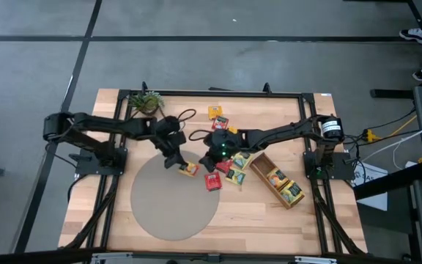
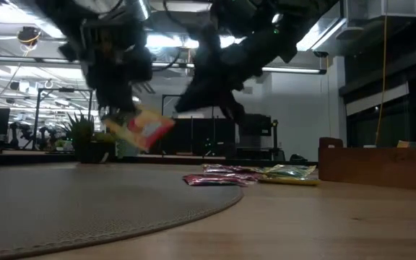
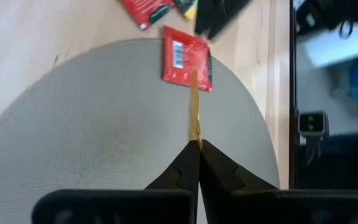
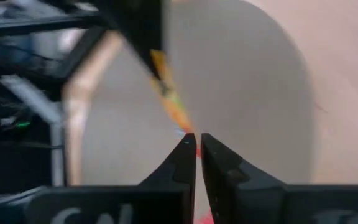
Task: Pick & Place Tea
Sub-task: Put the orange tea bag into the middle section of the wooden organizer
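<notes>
We see a flat yellow-orange tea sachet (image 1: 188,169) with red print, held edge-on in the left gripper (image 1: 173,160), whose fingers are pinched tight on it above the edge of the round grey mat (image 1: 160,213). In the low view it hangs tilted, clear of the mat. The right gripper (image 1: 209,158) hovers just beside it, nearly closed, holding nothing that we can make out. A red sachet (image 1: 212,181) lies on the mat's rim, others on the wood nearby.

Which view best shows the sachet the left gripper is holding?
Low view: the yellow-orange sachet hangs clear of the mat, broadside. High view shows it small beneath the left gripper; left wrist shows it edge-on; right wrist blurs it.
</notes>
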You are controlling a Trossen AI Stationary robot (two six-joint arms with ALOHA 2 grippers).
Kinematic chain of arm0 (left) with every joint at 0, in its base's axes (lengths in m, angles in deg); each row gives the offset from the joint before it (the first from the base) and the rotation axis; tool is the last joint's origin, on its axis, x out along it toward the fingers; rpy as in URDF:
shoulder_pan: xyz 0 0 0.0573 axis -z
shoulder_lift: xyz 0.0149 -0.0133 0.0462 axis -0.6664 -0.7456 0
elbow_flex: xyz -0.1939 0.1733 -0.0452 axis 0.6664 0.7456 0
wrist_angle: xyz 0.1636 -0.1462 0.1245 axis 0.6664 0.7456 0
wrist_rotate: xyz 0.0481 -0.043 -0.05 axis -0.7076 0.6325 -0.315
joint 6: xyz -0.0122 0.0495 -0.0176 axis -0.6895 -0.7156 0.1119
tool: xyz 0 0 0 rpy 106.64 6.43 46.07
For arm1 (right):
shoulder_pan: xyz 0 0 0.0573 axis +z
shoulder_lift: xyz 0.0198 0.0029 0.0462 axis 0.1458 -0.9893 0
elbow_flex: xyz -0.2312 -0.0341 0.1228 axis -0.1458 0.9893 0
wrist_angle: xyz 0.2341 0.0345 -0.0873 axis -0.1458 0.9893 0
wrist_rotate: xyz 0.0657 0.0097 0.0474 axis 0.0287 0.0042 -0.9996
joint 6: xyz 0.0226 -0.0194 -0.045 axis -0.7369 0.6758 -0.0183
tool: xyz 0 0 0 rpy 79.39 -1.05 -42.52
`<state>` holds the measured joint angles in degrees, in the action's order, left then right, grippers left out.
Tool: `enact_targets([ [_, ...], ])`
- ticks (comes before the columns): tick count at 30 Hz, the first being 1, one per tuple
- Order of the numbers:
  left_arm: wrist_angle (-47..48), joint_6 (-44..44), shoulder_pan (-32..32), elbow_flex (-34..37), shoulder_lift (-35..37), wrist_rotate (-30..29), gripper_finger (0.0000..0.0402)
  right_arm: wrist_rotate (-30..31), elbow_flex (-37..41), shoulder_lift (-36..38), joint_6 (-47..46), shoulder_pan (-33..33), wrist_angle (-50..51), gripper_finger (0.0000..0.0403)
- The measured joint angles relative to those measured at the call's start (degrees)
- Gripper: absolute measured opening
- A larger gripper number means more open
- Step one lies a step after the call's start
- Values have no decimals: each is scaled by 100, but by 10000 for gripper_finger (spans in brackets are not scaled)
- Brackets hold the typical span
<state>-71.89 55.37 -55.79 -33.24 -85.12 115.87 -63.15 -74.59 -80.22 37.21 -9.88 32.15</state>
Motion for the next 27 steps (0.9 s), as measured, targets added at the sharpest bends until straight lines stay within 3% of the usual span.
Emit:
enact_targets([
  [4,1242,-670,0,-916,-240,6,1,-142,0,0,246,0,-574,55],
  [8,1884,-1131,0,-1547,-589,3,2,-75,-2,4,242,0,-879,105],
  [16,1971,-1411,6,-2164,-933,185,2,147,0,4,243,0,-809,168],
  [21,1962,-1396,0,-2233,-933,207,1,234,-2,9,363,9,-793,159],
  [27,2450,-1586,2,-2233,-931,180,1,188,-2,7,390,0,-784,93],
])
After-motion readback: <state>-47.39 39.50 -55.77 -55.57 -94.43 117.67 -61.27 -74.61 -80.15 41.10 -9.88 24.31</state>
